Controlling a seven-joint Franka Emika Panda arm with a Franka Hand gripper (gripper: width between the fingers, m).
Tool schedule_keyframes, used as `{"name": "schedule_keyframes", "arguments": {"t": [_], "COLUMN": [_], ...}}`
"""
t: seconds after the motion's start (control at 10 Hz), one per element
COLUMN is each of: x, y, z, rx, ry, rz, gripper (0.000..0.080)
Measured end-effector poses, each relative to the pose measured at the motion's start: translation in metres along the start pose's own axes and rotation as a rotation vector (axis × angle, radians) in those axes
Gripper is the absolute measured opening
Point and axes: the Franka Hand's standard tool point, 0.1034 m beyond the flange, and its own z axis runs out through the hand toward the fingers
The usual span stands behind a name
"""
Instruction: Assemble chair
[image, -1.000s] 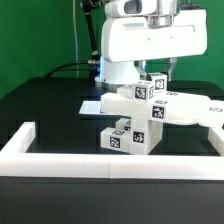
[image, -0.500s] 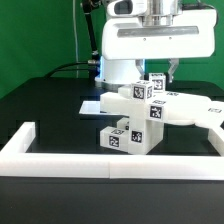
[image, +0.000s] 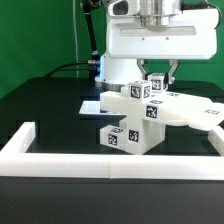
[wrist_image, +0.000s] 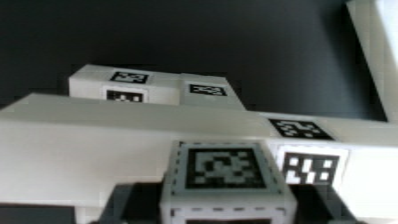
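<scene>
The partly built chair (image: 135, 115) stands mid-table: white blocky parts with black-and-white tags, a low block (image: 122, 137) in front and a flat slab (image: 190, 112) reaching toward the exterior view's right. My gripper (image: 160, 74) comes down from above and is shut on a square tagged post (image: 156, 83) at the top of the stack. In the wrist view the post's tagged end (wrist_image: 226, 168) sits between my dark fingers (wrist_image: 139, 205), with the gripper (wrist_image: 228, 208) closed round it. The slab (wrist_image: 107, 125) and a farther tagged block (wrist_image: 151, 85) lie beyond.
A long white rail (image: 110, 157) borders the black table at the front and turns back at both ends. The marker board (image: 88, 104) lies flat behind the chair parts. The arm's white base (image: 150, 45) stands right behind the stack.
My hand has turned in place with the post. The lower parts have moved slightly with it.
</scene>
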Motion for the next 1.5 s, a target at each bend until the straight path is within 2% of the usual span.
{"name": "schedule_keyframes", "arguments": {"t": [0.6,0.7,1.0,1.2,1.3,1.4,1.5], "x": [-0.001,-0.002,-0.003,-0.004,-0.005,-0.005,-0.005], "y": [-0.003,-0.004,-0.006,-0.009,-0.011,-0.011,-0.011], "z": [0.000,0.000,0.000,-0.001,-0.001,-0.001,-0.001], "rx": [0.010,0.019,0.025,0.014,0.015,0.015,0.015], "ry": [-0.006,-0.012,-0.016,-0.014,-0.013,-0.012,-0.011], "rz": [0.418,0.547,0.647,0.564,0.550,0.487,0.358], "gripper": [0.0287,0.0287,0.0287,0.0567,0.0567,0.0635,0.0645]}}
